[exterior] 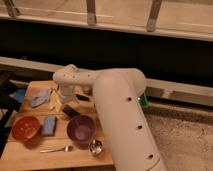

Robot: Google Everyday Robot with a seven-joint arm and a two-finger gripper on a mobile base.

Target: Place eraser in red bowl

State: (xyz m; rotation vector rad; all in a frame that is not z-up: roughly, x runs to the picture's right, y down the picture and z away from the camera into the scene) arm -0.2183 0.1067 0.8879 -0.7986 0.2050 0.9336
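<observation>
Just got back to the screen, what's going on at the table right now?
The robot's arm reaches over the wooden table, with its gripper open near the back of the board. The gripper holds nothing. The eraser lies on the table just in front of it. The red bowl sits at the front left, beside a blue pad and a purple bowl, so the eraser has not been picked up yet.
</observation>
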